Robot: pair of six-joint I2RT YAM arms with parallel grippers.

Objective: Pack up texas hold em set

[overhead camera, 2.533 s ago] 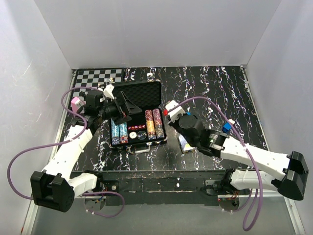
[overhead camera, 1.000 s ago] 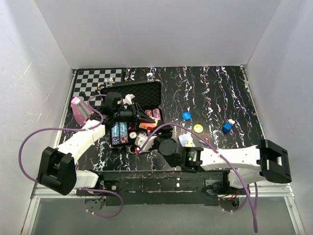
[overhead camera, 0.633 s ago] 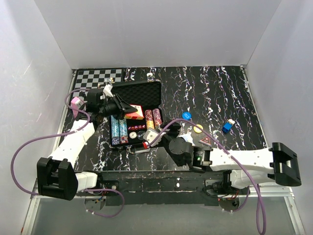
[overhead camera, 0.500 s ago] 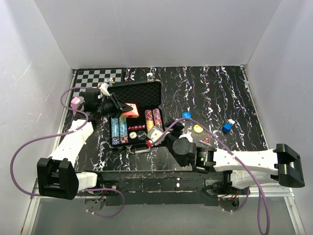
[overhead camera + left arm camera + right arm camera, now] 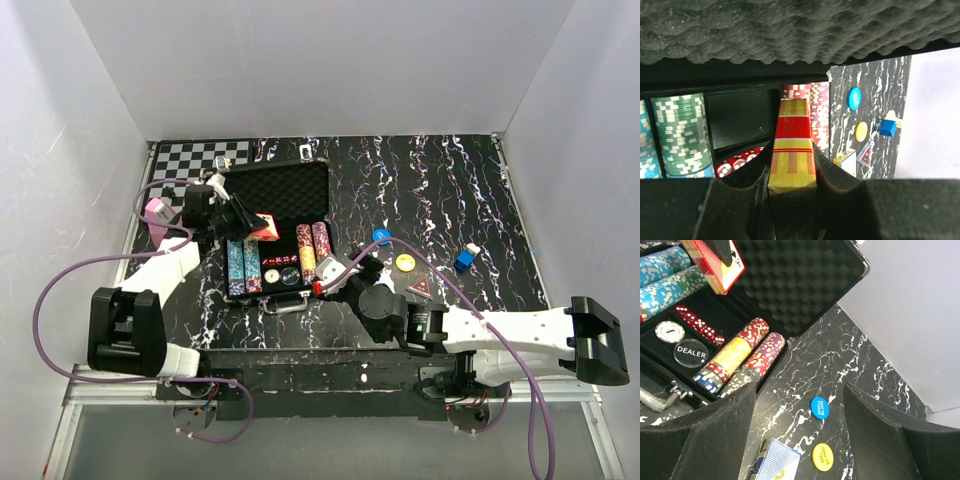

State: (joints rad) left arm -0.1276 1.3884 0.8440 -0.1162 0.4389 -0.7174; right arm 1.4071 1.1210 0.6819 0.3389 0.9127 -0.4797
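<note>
Briefcase (image 5: pixel 285 190) holding chip rows (image 5: pixel 315 245) and dice (image 5: pixel 695 322). I'm clenching left gripper (image 5: pixel 792 161) on red deck (image 5: pixel 790 132) above it. Right gripper (image 5: pixel 800 390), released, backing rightward.

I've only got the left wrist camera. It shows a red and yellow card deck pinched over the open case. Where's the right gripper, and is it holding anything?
Observer: The right gripper is open and empty, over the table by the case's right front corner.
Operator: Are the dealer pieces packed?
Observer: A clear DEALER button and a white round button lie in the case beside the red dice.
Operator: What is that blue disc on the table?
Observer: The blue disc reads SMALL BLIND.
</note>
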